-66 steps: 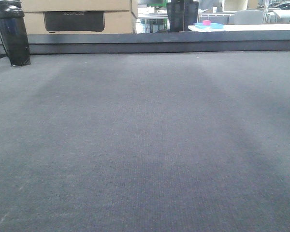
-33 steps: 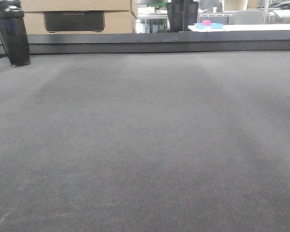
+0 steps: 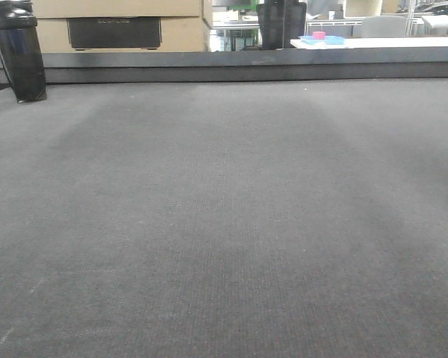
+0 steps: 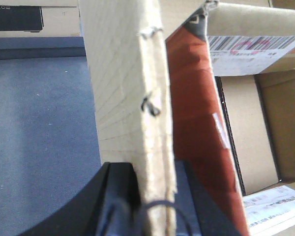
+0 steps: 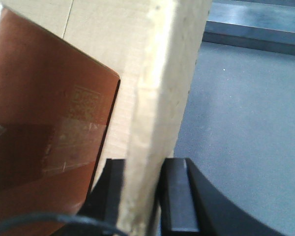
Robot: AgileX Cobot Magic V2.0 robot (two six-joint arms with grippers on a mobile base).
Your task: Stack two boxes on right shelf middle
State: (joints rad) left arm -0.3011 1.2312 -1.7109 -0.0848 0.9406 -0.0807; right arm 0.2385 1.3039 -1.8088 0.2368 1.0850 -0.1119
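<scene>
My left gripper and right gripper are each clamped on a thin upright wall of the open box between them, carpet beneath, and since that corrugated card looks light but bendy, I'd hold deep, near corners.

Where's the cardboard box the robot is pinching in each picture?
Front-facing view: the box is not in it.
Left wrist view: the box has one wall rising up the middle, pinched by the left gripper.
Right wrist view: a box wall rises up the middle, pinched by the right gripper.
Shared landmark: the grey carpet, which fills the front view, lies left of the box in the left wrist view and right of it in the right wrist view.
</scene>
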